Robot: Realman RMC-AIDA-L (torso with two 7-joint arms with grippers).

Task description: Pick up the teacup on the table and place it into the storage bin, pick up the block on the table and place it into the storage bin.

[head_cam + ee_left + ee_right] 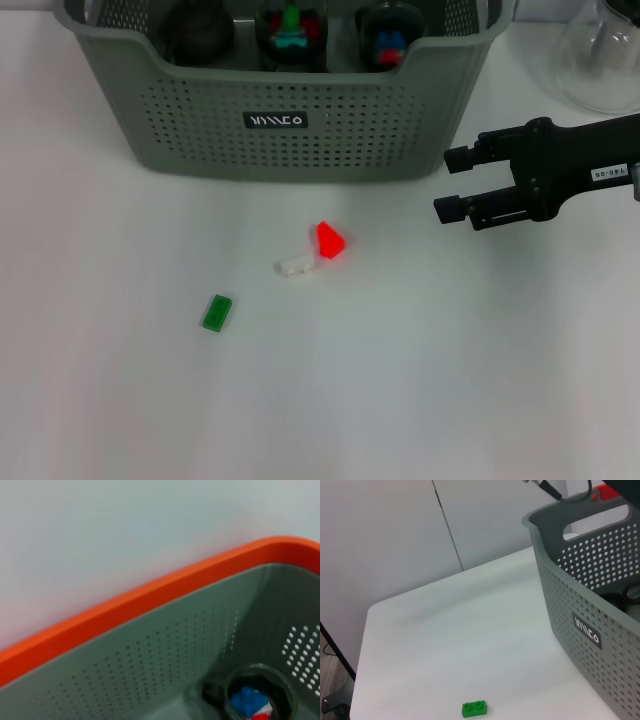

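The grey-green storage bin [290,110] stands at the back of the white table, and its perforated wall [600,595] also fills one side of the right wrist view. Two dark teacups [291,35] holding coloured pieces and a dark round object sit inside it; the left wrist view looks down on one teacup [260,692] with a blue block [248,698] in it. On the table lie a red block [330,241], a white block [295,265] touching it, and a green block [216,313] [474,708]. My right gripper [450,184] hovers open and empty, right of the bin's front corner. My left gripper is out of view.
A clear glass vessel [605,55] stands at the back right, beside the bin. The table's far corner and edge [370,611] show in the right wrist view. An orange band [150,597] runs along the bin's rim in the left wrist view.
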